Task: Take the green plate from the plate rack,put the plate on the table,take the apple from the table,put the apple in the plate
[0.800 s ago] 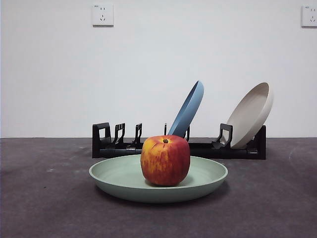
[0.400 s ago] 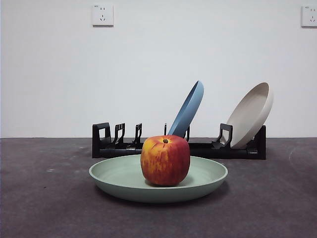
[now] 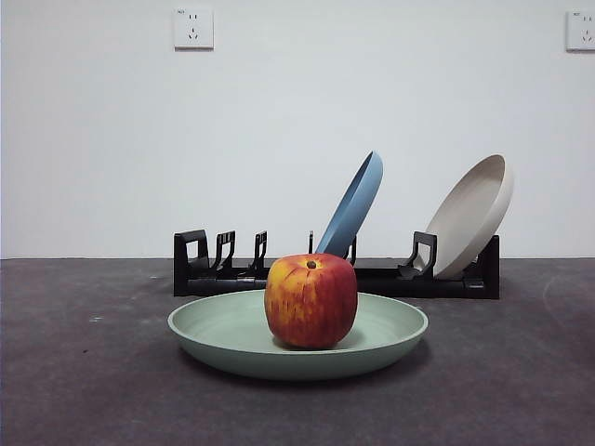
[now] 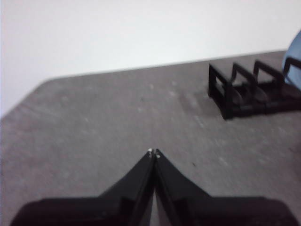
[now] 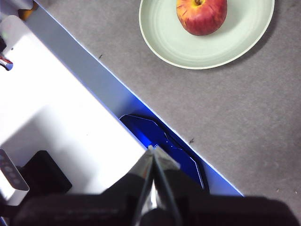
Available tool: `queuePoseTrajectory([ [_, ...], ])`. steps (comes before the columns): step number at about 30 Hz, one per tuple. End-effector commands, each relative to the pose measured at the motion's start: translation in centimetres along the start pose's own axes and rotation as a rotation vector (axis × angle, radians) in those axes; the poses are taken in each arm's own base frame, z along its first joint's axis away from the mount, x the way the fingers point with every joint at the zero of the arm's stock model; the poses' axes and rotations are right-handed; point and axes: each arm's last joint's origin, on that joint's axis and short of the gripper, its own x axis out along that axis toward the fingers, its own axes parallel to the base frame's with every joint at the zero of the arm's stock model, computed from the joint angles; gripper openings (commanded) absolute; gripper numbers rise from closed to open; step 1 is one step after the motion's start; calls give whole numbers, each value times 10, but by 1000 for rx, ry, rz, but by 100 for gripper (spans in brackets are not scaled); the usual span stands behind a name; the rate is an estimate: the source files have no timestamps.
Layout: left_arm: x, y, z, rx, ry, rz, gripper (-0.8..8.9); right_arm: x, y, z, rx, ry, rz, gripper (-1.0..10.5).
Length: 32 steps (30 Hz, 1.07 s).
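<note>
A round red apple with yellow streaks (image 3: pixel 310 301) sits upright in the middle of a shallow, pale sage-green plate (image 3: pixel 218 330), which lies flat on the dark grey speckled table (image 3: pixel 84 372). Behind stands a long black plastic rack (image 3: pixel 218 265) holding a tilted blue plate (image 3: pixel 353 206) and a cream-white plate (image 3: pixel 472 214). The left gripper (image 4: pixel 153 153) hangs over bare table near the rack's end, jaws together. The right gripper (image 5: pixel 152 149), jaws seemingly pressed together too, is well apart from the plate, at the table's edge.

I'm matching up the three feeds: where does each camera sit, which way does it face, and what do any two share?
Front: low at table height, looking level at the apple in the green plate, the plate rack behind; no robot part shows.
Left wrist: over the table, facing the rack's end; left hand shut.
Right wrist: looking down over the table's edge; right hand shut.
Front and right wrist share apple and plate.
</note>
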Motion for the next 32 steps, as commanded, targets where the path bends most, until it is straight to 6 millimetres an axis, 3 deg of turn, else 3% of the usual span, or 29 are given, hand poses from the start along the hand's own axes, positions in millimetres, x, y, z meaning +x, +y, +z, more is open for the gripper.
queuePoseTrajectory([
  [1, 1, -1, -8, -36, 52, -18, -3, -1, 0, 1, 4, -8, 1, 1],
  [27, 1, -1, -10, -57, 66, -35, -3, -1, -1, 1, -16, -17, -10, 1],
  [32, 1, -1, -10, -57, 66, -35, -3, -20, -11, 9, -76, -298, -111, 1],
])
